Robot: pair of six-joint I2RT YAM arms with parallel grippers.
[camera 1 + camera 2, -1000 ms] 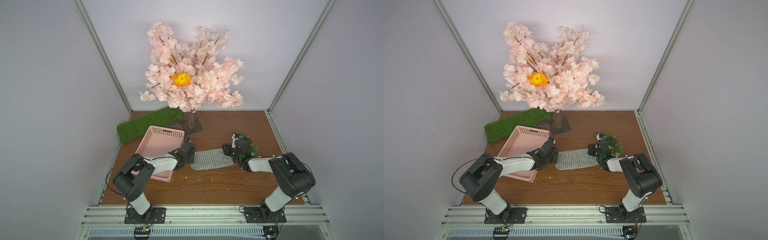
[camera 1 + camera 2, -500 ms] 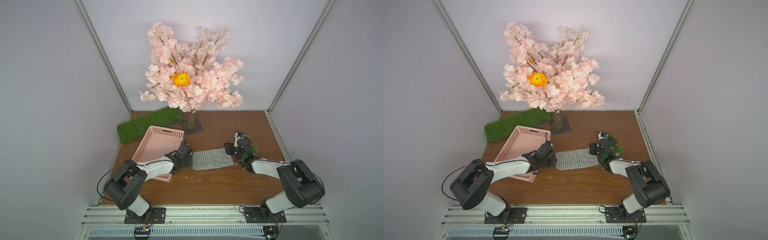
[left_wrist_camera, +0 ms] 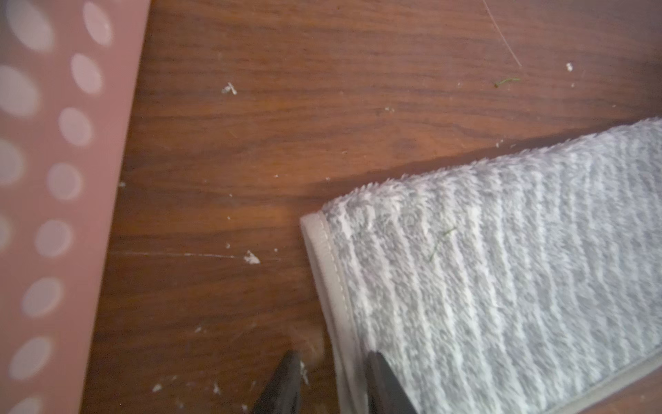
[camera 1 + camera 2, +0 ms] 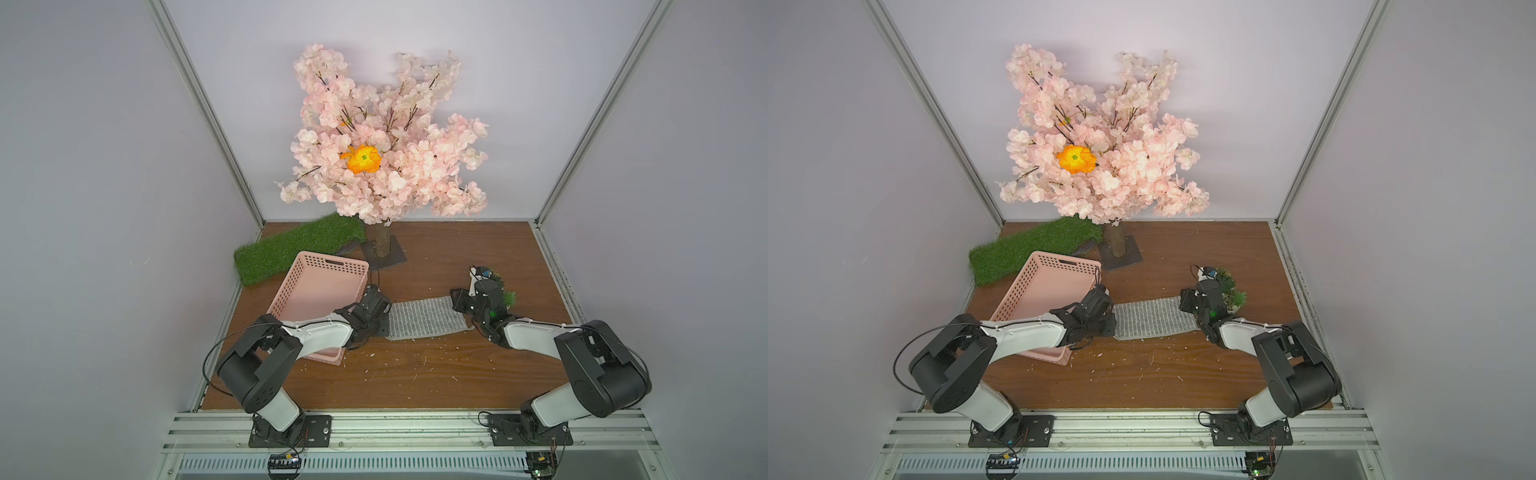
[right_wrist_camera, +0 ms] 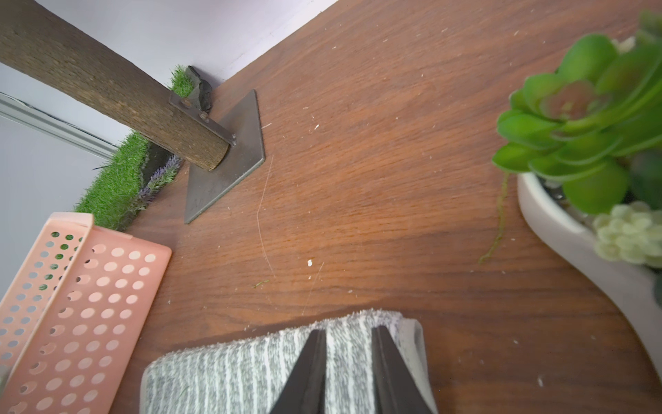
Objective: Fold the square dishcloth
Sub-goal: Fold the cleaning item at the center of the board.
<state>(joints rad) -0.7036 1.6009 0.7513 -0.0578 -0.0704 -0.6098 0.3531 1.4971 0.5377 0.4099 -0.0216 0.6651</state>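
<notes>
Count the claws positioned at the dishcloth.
2. The left claw straddles the hemmed end of the dishcloth beside the pink basket; the right claw hovers over the opposite end, near the potted succulent.

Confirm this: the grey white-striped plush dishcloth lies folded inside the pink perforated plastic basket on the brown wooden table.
Not inside. The grey striped dishcloth lies folded beside the pink perforated basket, on the brown wooden table; both top views show it.

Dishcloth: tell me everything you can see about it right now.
The dishcloth is fluffy grey terry with thin whitish stripes and a plain hemmed edge. It lies flat on the wood table, apparently folded once into a strip, between the basket and the plant pot. The left fingers straddle one end's hem; the right fingers hover over the opposite end.
</notes>
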